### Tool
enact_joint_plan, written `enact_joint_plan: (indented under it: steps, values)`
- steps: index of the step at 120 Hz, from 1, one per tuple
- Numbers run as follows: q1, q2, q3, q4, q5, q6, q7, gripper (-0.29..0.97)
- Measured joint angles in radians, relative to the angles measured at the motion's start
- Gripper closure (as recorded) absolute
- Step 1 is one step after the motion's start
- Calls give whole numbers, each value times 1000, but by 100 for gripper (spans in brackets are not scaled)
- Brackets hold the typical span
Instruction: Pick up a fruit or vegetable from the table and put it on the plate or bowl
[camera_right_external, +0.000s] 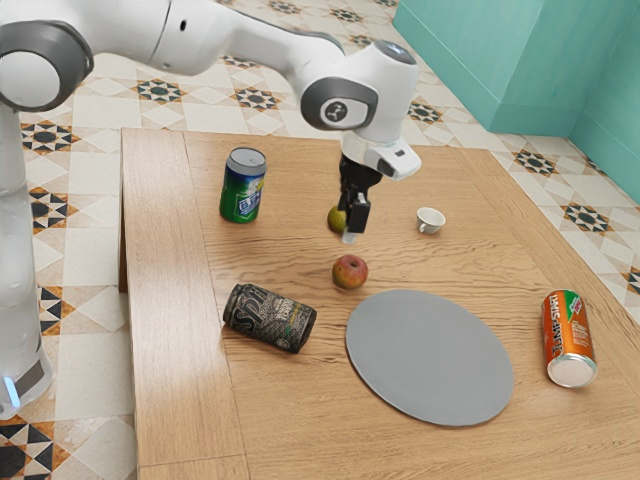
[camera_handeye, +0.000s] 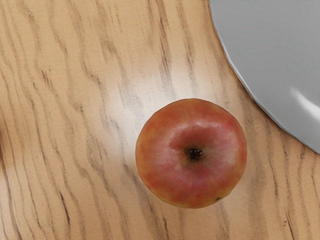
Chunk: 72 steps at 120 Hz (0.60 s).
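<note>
Basically, the apple (camera_right_external: 350, 271) sat on the table (camera_right_external: 280, 400) straight below the gripper (camera_right_external: 351, 236), with a clear gap between them. The wrist view had it almost under the hand, stem pit facing up. It was roundish, so no long axis to align to, and a plain vertical drop looked sufficient. The plate (camera_right_external: 430, 355) lay just beside the apple, toward the exterior view's right. Jaw state: couldn't tell from this angle. A greenish fruit (camera_right_external: 336, 218) sat behind the gripper.
</note>
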Motion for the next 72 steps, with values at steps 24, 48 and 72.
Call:
enact_joint_plan:
  steps: [24, 48, 72]
  values:
    - [73, 41, -59, 15, -7, 5, 12, 0]
    - [63, 97, -111, 29, -13, 7, 18, 0]
    - [88, 124, -119, 30, -28, 8, 22, 0]
